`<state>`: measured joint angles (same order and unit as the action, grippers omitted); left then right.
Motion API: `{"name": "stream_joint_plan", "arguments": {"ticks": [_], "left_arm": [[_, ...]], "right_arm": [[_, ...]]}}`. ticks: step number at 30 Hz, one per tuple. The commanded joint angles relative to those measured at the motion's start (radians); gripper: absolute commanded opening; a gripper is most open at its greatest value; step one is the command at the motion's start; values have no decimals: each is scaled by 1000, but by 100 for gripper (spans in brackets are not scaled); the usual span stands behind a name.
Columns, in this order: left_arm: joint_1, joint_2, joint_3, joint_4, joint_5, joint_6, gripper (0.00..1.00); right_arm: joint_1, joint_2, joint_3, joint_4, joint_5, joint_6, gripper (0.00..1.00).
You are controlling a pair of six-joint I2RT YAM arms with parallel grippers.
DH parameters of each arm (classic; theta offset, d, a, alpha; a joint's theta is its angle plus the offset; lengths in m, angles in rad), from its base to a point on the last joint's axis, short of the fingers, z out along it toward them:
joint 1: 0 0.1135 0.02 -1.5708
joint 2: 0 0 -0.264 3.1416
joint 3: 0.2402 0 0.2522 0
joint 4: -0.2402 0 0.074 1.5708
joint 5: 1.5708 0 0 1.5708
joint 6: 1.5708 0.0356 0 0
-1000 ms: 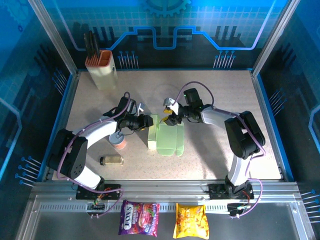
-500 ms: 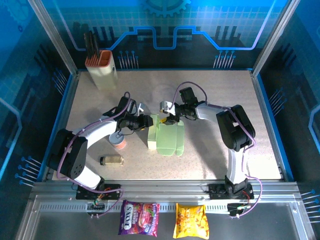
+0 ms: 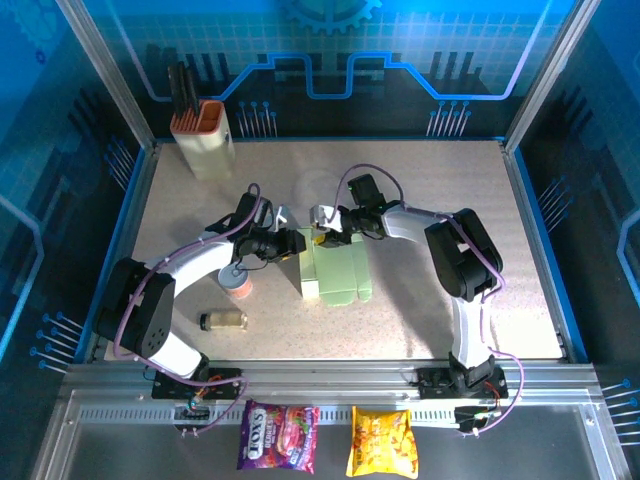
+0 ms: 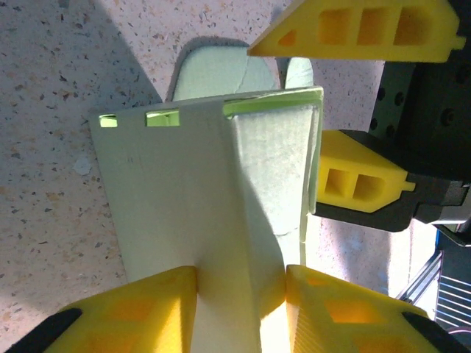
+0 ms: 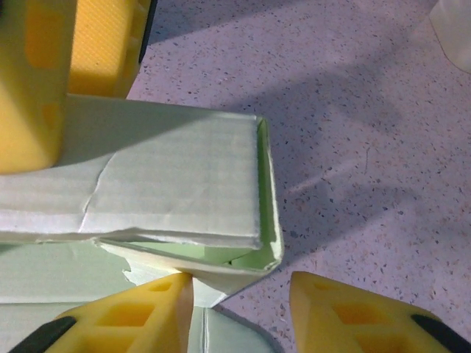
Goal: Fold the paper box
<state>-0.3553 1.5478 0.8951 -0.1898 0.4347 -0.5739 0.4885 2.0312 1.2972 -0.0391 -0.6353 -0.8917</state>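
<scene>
The paper box (image 3: 336, 270), pale mint-green cardboard, lies partly folded in the middle of the table. My left gripper (image 3: 294, 243) is at its left far corner. In the left wrist view the gripper (image 4: 241, 312) is part open around an upright fold of the box (image 4: 221, 191). My right gripper (image 3: 326, 226) sits at the box's far end. In the right wrist view the gripper (image 5: 241, 312) is open around the box's open corner (image 5: 243, 257); the left fingertip (image 5: 140, 312) touches the wall and the right one (image 5: 346, 312) stands off it over bare table.
A cream holder with an orange rim (image 3: 205, 135) stands at the far left. A small cup (image 3: 238, 283) and a lying bottle (image 3: 224, 320) are near my left arm. Two snack packets (image 3: 278, 437) (image 3: 382, 443) lie on the front ledge.
My right gripper has moved left to the box's far end and its jaws have narrowed. The box has shifted slightly. The left gripper has kept its grip.
</scene>
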Motion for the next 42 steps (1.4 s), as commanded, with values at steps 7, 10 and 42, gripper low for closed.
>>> {"name": "stream_joint_plan", "arguments": {"ticks": [7,10,42], "left_arm": [[10,-25,-49,-37,-28,11,40],[31,-45,-81,17,1,-13,41],[134,3,-216,376,324,-141,31]], "right_arm": [[24,14,18,-44,9,-12,40],[25,14,17,-48,12,-12,41],[61,57,120,-182,-41,-35,31]]}}
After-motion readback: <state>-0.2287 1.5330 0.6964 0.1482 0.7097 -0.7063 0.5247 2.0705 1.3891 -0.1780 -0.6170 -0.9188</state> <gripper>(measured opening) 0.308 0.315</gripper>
